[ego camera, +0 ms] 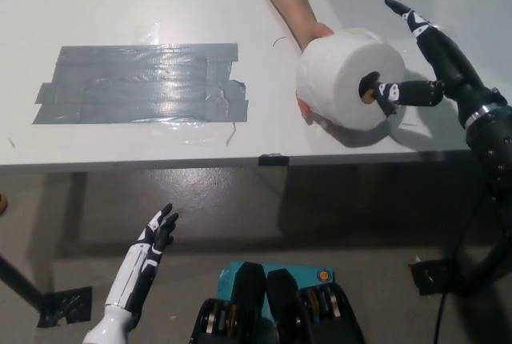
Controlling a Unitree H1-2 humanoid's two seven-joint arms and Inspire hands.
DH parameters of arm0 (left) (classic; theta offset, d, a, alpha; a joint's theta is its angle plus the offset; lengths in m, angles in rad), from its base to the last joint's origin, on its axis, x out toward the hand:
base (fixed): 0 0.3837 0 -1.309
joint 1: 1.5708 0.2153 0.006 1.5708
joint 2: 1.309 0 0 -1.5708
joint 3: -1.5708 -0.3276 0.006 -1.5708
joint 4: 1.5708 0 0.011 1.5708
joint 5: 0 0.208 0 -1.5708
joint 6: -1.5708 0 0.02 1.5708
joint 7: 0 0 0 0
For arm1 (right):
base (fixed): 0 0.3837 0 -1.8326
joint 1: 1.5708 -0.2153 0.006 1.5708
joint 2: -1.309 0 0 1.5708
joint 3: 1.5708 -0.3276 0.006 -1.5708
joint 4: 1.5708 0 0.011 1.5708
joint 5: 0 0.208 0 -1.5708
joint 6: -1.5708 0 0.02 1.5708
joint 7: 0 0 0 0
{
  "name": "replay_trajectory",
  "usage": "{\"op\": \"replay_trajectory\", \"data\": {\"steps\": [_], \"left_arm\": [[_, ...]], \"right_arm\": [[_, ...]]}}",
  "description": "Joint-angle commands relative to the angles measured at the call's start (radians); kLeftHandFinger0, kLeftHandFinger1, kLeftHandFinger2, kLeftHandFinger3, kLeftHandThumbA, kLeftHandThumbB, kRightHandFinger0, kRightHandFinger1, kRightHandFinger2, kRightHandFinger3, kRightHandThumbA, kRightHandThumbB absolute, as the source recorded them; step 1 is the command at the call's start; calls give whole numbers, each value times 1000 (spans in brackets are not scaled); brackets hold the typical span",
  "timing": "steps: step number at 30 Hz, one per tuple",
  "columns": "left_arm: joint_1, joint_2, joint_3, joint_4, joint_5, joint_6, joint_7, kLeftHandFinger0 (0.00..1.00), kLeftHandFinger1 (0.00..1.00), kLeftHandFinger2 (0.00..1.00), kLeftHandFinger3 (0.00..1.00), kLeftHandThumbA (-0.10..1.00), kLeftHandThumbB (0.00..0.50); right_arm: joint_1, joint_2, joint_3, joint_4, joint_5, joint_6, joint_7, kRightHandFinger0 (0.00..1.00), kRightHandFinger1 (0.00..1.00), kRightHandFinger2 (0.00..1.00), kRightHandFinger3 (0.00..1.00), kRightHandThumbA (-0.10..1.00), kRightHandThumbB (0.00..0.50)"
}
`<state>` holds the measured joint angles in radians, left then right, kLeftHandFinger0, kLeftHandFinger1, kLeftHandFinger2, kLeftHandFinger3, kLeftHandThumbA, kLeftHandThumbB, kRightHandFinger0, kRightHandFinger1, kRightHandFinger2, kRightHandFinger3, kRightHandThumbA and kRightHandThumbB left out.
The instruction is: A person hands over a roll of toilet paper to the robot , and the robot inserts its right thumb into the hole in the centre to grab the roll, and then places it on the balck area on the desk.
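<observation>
Near the desk's (pixel 120 8) right front edge, the open right hand's (pixel 436 60) thumb enters the toilet paper roll (pixel 348 76) — person's hand (pixel 314 36) behind it; the open left hand (pixel 152 244) rests below the desk.

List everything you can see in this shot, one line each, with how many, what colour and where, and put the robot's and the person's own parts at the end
toilet paper roll: one, white, held over the desk's right part, hole facing the right robot hand.
taped area: one, dark grey and shiny, on the desk's left part.
desk: one, white, across the upper picture.
tape scrap: one, dark, on the floor at lower left.
person's hand: one, reaching in from the top, holding the roll from behind.
left robot hand: one, white with dark fingers, open, resting below the desk edge at lower left.
right robot hand: one, black, open, thumb tip at the roll's hole, other fingers spread above it.
</observation>
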<state>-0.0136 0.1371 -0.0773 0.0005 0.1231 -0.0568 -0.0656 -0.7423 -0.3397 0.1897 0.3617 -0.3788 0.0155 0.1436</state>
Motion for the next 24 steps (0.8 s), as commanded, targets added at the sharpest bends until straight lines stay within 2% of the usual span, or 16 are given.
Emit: {"op": "replay_trajectory", "data": {"steps": [1, 4, 7, 11, 15, 19, 24], "left_arm": [[-12, 11, 0, -31, 6, -11, -7, 1000, 1000, 1000, 1000, 1000, 139], [-18, 13, -1, -28, 10, -9, -8, 1000, 1000, 1000, 1000, 1000, 146], [-17, 13, -1, -26, 12, -13, -6, 1000, 1000, 1000, 1000, 1000, 125], [-18, 14, -4, -15, 13, -28, -6, 1000, 1000, 1000, 1000, 1000, 126], [-18, 13, -3, -14, 6, -31, -7, 1000, 1000, 1000, 1000, 1000, 130], [-18, 16, -2, -24, 3, -19, -12, 1000, 1000, 1000, 1000, 1000, 121], [-24, 12, -2, -26, -1, -16, -15, 1000, 1000, 1000, 1000, 1000, 109]], "right_arm": [[-81, -1, 11, 20, -24, 2, 1, 1000, 1000, 1000, 1000, 839, 350], [-101, 1, 18, 47, -27, 13, 8, 1000, 1000, 1000, 1000, 863, 351], [-120, 3, 34, 76, -43, 15, 6, 1000, 1000, 1000, 1000, 871, 336], [-150, 4, 66, 115, -75, 32, 11, 1000, 1000, 1000, 1000, 871, 328], [-197, 4, 119, 209, -109, 14, 15, 1000, 1000, 1000, 1000, 873, 371], [-254, 15, 171, 339, -138, -29, -2, 1000, 1000, 1000, 1000, 848, 389], [-319, 35, 235, 452, -175, -44, -4, 1000, 1000, 1000, 1000, 849, 379]]}}
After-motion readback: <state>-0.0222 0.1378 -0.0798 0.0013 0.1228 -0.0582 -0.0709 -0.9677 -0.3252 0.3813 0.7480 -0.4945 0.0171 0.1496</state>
